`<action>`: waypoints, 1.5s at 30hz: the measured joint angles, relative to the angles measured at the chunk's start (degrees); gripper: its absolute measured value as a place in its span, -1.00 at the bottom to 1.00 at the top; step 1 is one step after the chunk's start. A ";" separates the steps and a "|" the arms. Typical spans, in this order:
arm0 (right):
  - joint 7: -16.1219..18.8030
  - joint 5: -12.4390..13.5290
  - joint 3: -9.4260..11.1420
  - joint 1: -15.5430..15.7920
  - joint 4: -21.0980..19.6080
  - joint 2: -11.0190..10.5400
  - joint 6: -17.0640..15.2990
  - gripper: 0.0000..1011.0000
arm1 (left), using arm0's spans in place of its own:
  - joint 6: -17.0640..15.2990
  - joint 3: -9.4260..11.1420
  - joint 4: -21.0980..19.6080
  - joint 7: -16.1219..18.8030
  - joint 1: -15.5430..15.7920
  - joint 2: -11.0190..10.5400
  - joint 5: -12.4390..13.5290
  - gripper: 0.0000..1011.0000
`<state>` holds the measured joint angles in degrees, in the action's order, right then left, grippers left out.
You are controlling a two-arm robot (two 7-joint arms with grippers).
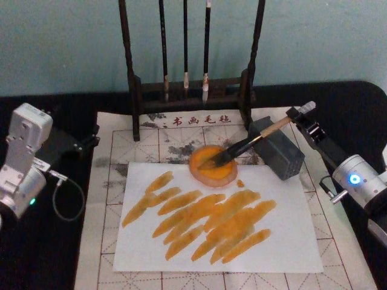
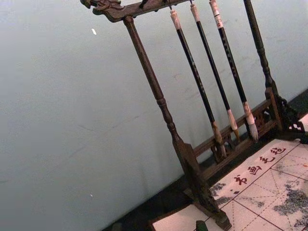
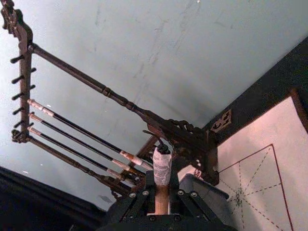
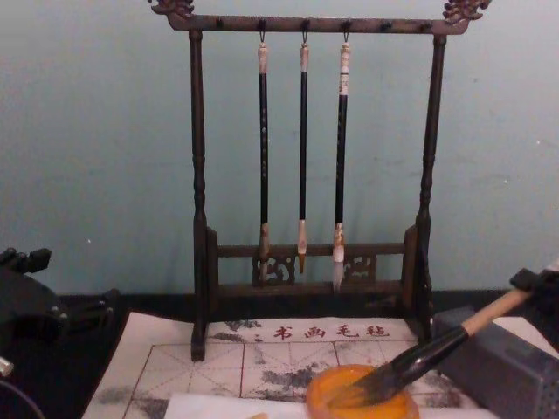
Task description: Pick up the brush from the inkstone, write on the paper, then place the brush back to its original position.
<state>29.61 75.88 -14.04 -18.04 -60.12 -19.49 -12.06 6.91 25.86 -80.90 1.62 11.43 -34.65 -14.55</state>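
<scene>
The brush [image 1: 245, 145] has a tan handle and dark bristles. Its bristles rest in a round orange dish [image 1: 211, 165], and its handle slants up over the dark grey inkstone block [image 1: 277, 149]. My right gripper [image 1: 300, 118] is at the back right, shut on the handle's upper end. In the right wrist view the white-capped handle [image 3: 162, 168] sits between the fingers [image 3: 138, 201]. The white paper [image 1: 217, 223] lies in front of the dish and carries several orange strokes. My left gripper [image 1: 69, 145] is parked at the left, off the mat.
A dark wooden rack [image 1: 136, 90] with three thin hanging brushes [image 4: 302, 148] stands at the back of the table. The paper lies on a red-gridded mat [image 1: 115, 151] with grey smudges. A loose cable [image 1: 66, 193] hangs beside the left arm.
</scene>
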 joint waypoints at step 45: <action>2.22 7.39 -5.42 1.67 -6.94 -5.92 -2.84 -0.65 | 0.00 0.00 0.00 0.00 0.00 0.00 0.00 0.98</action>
<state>31.83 83.27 -19.46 -16.37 -67.06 -25.41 -14.89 6.91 25.86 -80.90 1.62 11.43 -34.64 -14.55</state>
